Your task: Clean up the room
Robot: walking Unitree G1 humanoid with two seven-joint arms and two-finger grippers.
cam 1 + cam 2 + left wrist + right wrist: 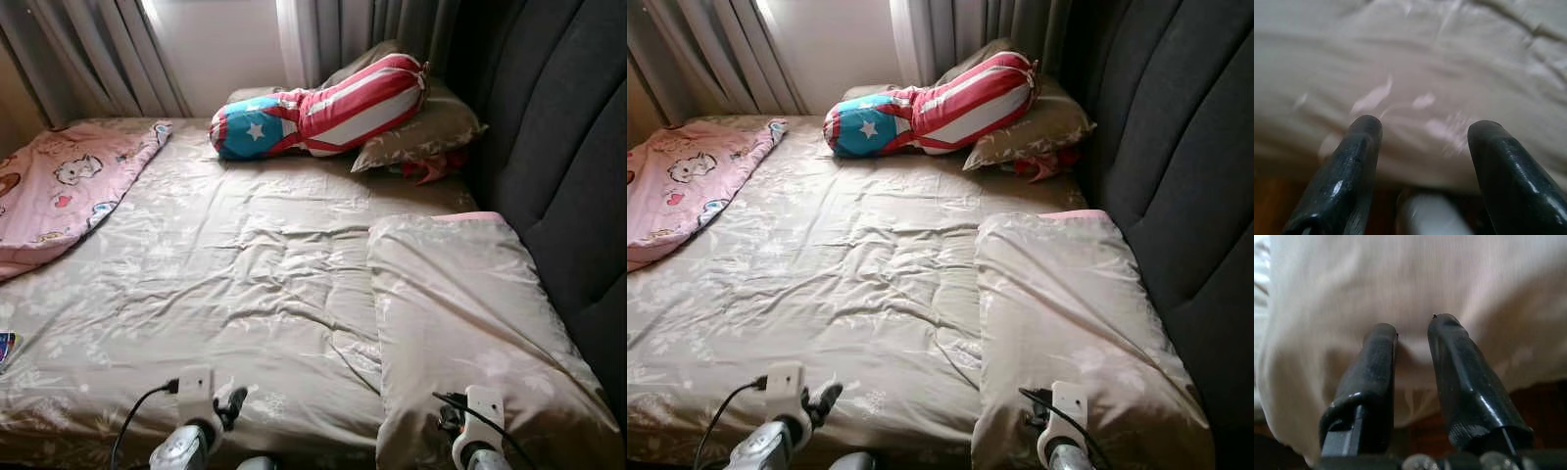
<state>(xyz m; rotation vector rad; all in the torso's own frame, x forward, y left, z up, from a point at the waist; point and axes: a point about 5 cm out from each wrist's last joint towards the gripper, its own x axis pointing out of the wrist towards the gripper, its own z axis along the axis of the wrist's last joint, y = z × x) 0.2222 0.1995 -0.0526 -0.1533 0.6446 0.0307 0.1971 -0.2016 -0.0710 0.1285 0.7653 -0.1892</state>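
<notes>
Bed (245, 264) in wrinkled beige floral sheet: left hand (1422, 128) hovering spread and empty at its near edge, right hand (1413, 330) narrowly parted, empty just over the beige floral pillow (460, 313), tidying barely begun with the pink cartoon blanket (59, 191) lying rumpled.

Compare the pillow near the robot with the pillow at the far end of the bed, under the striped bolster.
The near pillow lies flat and bare along the dark headboard; the far pillow is propped up with the flag-striped bolster resting on it. The near pillow shows a pink edge at its far end; the far pillow shows none. Both wear the same beige floral fabric as the bedsheet.
</notes>
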